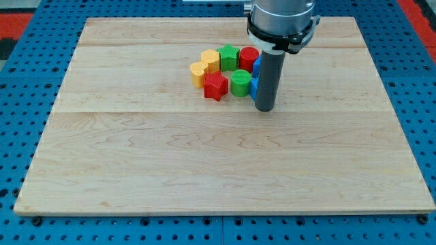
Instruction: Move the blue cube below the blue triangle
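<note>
My tip [264, 108] rests on the wooden board [204, 170] at the right end of a tight cluster of blocks. The rod hides most of two blue blocks: one [253, 87] shows as a sliver just left of the rod near the tip, the other [257, 65] as a sliver higher up. I cannot tell which is the cube and which the triangle. The tip touches or nearly touches the lower blue block.
The cluster also holds a red star [215, 86], a green cylinder [240, 82], a red cylinder [248, 58], a green block [228, 56], a yellow block [210, 60] and a yellow heart-like block [198, 71]. Blue pegboard surrounds the board.
</note>
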Tool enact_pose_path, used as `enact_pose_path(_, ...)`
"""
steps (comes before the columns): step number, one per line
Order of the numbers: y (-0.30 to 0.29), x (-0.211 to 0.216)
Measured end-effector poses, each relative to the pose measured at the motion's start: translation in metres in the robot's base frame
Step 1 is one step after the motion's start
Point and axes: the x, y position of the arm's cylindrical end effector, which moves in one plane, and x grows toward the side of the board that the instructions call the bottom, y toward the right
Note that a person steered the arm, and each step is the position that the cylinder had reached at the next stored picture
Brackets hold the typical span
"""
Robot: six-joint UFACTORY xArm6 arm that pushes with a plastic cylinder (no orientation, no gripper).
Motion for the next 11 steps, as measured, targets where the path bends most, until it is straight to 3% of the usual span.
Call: enact_pose_path(11, 0.041, -0.06)
